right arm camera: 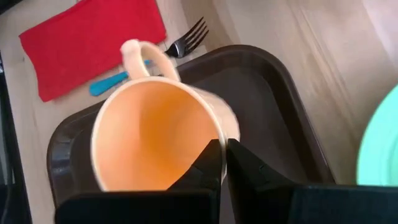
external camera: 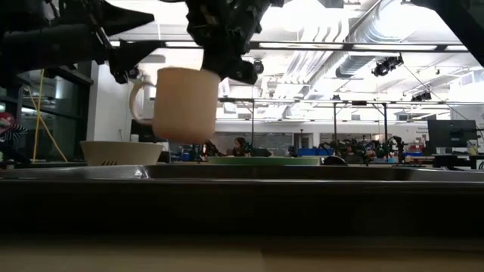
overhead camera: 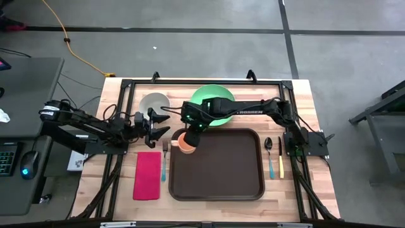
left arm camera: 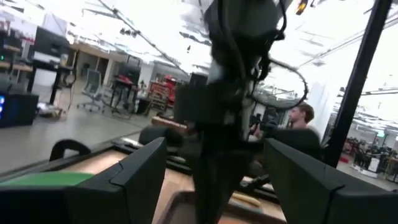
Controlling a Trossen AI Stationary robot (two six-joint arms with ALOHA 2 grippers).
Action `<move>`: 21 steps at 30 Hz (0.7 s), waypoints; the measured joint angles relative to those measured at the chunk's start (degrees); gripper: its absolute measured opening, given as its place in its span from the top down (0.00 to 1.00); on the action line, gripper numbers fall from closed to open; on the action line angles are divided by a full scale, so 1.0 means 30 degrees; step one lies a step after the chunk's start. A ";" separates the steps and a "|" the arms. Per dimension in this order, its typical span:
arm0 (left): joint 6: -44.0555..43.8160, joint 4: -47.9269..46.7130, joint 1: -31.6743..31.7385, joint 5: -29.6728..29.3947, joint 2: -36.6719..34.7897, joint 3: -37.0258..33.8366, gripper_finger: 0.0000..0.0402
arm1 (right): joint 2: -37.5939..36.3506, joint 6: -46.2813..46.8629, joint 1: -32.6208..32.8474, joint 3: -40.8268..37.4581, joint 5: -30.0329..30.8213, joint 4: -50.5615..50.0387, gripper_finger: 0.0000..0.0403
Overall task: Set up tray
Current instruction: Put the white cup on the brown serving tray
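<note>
A peach cup (overhead camera: 186,142) with a side handle hangs over the far left corner of the dark brown tray (overhead camera: 218,183). My right gripper (overhead camera: 191,132) is shut on it. In the low view the cup (external camera: 184,104) floats above the tray's rim (external camera: 302,172). My left gripper (overhead camera: 159,124) stands open just left of the cup, between the white bowl (overhead camera: 155,103) and the fork (overhead camera: 164,158), and holds nothing. My right gripper pinches the cup's wall at the rim (right arm camera: 212,138), on the side opposite the handle (right arm camera: 142,55). One finger is inside the cup and one outside. The fingers slant down from the table's right side. The cup hangs clear of the tray, mouth up, slightly tilted.
A green plate (overhead camera: 218,101) lies on the table just beyond the tray's far edge. The red napkin (overhead camera: 147,175) and the blue-handled fork lie left of the tray. A spoon (overhead camera: 269,155) and a knife (overhead camera: 281,158) lie to its right. People show in the room behind.
</note>
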 joint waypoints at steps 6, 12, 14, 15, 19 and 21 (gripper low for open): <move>0.1156 -0.0117 0.0000 0.0000 -0.1283 0.0000 0.26 | 0.0530 -0.0425 -0.0046 -0.0027 0.0704 0.0261 1.00; 0.1787 -0.0146 0.0000 0.0000 -0.2168 0.0000 0.26 | 0.0515 -0.0801 -0.0410 -0.0022 0.1710 0.0496 1.00; 0.2053 -0.0125 0.0000 0.0007 -0.2414 -0.0007 0.26 | 0.0658 -0.0808 -0.0515 -0.0015 0.1737 0.0783 1.00; 0.2123 -0.0121 0.0000 0.0017 -0.2532 -0.0007 0.26 | 0.0722 -0.0844 -0.0587 0.0015 0.1747 0.0961 1.00; 0.2131 -0.0288 0.0000 0.0052 -0.2871 -0.0015 0.26 | 0.1183 -0.0882 -0.0714 0.0005 0.1381 0.1236 1.00; 0.2129 -0.0359 0.0000 0.0066 -0.2941 -0.0015 0.26 | 0.1419 -0.0905 -0.0715 0.0000 0.1345 0.1356 1.00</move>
